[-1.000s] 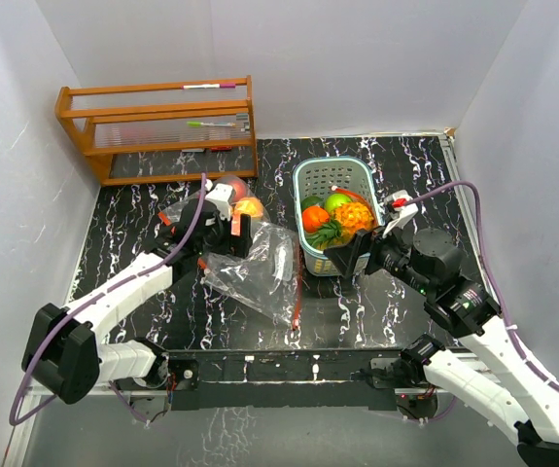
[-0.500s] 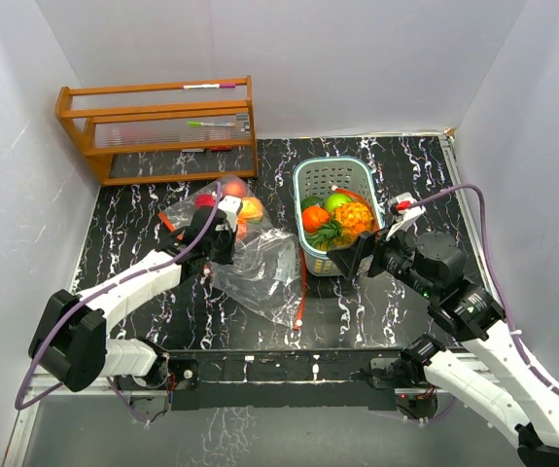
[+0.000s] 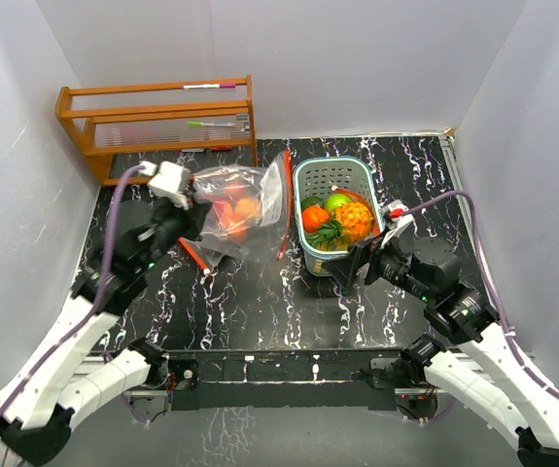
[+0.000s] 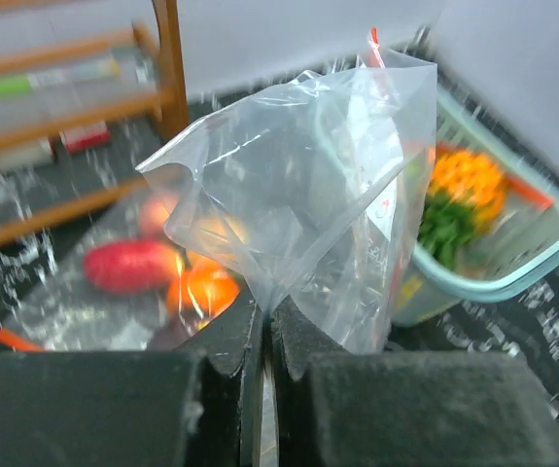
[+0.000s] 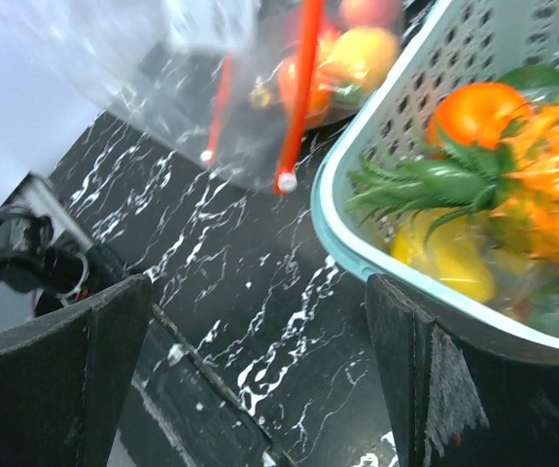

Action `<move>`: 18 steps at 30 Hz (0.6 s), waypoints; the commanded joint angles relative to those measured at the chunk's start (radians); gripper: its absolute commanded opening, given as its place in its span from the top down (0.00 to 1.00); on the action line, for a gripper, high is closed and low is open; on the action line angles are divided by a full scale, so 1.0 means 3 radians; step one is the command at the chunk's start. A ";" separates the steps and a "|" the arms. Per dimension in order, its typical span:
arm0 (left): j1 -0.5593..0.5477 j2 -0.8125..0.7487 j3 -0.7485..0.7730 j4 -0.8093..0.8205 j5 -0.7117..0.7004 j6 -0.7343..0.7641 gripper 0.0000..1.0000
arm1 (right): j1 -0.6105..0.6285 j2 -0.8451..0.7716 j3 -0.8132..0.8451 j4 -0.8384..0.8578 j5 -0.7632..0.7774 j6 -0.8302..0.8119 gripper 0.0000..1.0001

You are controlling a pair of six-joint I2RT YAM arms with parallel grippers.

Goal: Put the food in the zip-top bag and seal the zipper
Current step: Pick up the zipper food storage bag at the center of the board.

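My left gripper (image 4: 267, 313) is shut on a pinch of the clear zip-top bag (image 4: 298, 175) and holds it up off the table. In the top view the gripper (image 3: 193, 210) sits at the bag's (image 3: 250, 199) left side, and the red zipper strip (image 3: 283, 199) hangs toward the basket. A red fruit (image 4: 128, 265) and an orange one (image 4: 201, 290) lie inside the bag. More food fills the teal basket (image 3: 303, 180): an orange fruit (image 5: 478, 112), a pineapple (image 5: 551, 185) and a yellow fruit (image 5: 449, 258). My right gripper (image 3: 357, 268) is open and holds nothing, just in front of the basket's near rim (image 5: 357, 243).
A wooden rack (image 3: 157, 126) with pens stands at the back left against the wall. White walls close in the black marbled table on three sides. The arms' mounting rail (image 3: 279, 365) runs along the near edge.
My left gripper closed on the bag and lifted it up and back to the left, so the bag now hangs beside the basket. The right gripper drew back slightly, still open.
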 commanded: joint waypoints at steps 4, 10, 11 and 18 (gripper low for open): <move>0.0002 -0.0411 0.0372 -0.0139 0.0314 -0.0098 1.00 | -0.0004 0.0004 -0.0344 0.0985 -0.0683 0.0137 0.07; 0.0003 -0.0509 0.0497 0.0054 0.0850 -0.0302 1.00 | -0.0007 0.0040 -0.0346 0.1669 -0.0854 0.0129 0.06; 0.0005 -0.0523 0.0495 0.0097 0.0920 -0.0341 1.00 | -0.0004 0.0056 -0.0322 0.1771 -0.0887 0.0116 0.06; 0.0004 -0.0658 0.0466 0.0286 0.1174 -0.0482 1.00 | -0.0003 -0.0082 -0.0304 0.2028 -0.0823 0.0002 0.09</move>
